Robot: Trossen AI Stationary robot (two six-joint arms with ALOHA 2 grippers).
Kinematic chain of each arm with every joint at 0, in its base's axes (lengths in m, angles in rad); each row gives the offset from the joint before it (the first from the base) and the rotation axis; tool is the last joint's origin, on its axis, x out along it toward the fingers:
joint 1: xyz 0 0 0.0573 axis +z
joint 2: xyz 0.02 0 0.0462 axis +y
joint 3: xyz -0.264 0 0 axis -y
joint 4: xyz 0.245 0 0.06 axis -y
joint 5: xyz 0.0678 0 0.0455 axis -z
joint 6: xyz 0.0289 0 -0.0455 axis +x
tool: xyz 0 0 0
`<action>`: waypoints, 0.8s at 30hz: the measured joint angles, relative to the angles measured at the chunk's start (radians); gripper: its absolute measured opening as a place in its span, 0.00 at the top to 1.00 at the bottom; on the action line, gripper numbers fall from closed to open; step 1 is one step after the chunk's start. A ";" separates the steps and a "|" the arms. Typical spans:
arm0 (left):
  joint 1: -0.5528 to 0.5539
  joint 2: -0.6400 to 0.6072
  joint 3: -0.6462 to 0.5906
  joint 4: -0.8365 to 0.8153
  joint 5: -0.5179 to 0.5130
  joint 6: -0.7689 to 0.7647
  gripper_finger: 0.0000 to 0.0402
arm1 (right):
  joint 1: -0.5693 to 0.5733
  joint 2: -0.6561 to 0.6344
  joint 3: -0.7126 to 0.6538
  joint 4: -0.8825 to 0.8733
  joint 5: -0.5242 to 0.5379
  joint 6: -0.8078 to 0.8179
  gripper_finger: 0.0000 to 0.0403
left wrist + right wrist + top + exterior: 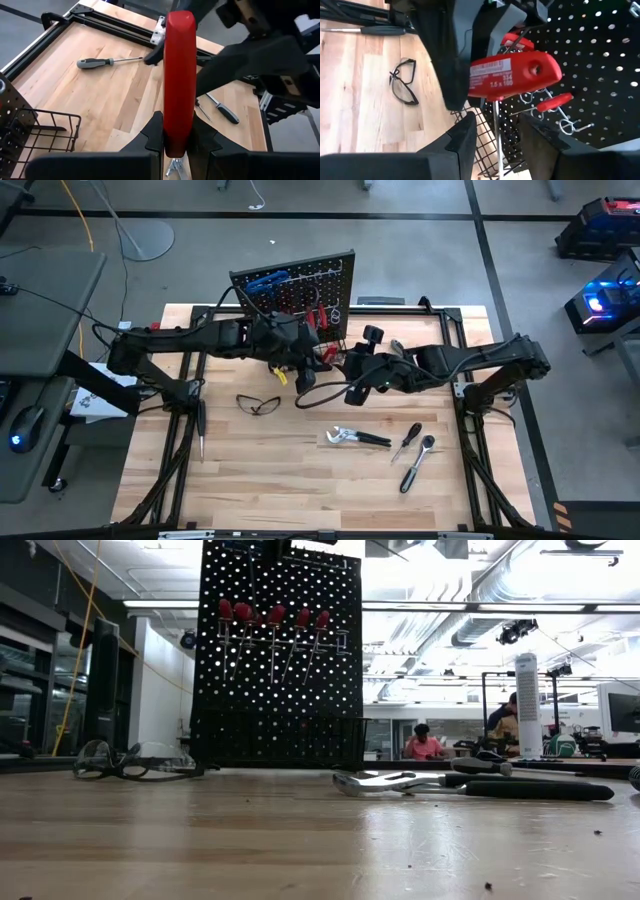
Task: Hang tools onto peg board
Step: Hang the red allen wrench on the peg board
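My left hand (172,142) clamped a red screwdriver (180,75) by the pegboard (300,290), my right hand (495,132) just beside, fingers parted round its shaft, pliers (352,437) on the desk (280,470) below.

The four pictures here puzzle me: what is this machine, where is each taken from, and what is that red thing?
It is a robot with two dark arms at a wooden table. One picture looks down from above, one looks level across the table, and two come from cameras on the wrists. The left gripper has its jaws shut on a red-handled screwdriver, close to the black peg board. The right gripper faces that screwdriver, its jaws either side of the shaft. Pliers, a ratchet and safety glasses lie on the table.
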 joint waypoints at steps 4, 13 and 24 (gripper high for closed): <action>-0.001 0.000 0.000 0.003 0.001 0.008 0.91 | -0.006 0.020 0.000 -0.002 -0.014 -0.001 0.67; -0.001 0.000 0.000 -0.003 0.001 0.008 0.91 | -0.006 0.030 0.000 0.026 -0.006 0.042 0.93; -0.001 -0.001 0.000 -0.012 -0.007 0.027 0.86 | -0.006 0.021 0.000 0.003 -0.012 0.169 1.00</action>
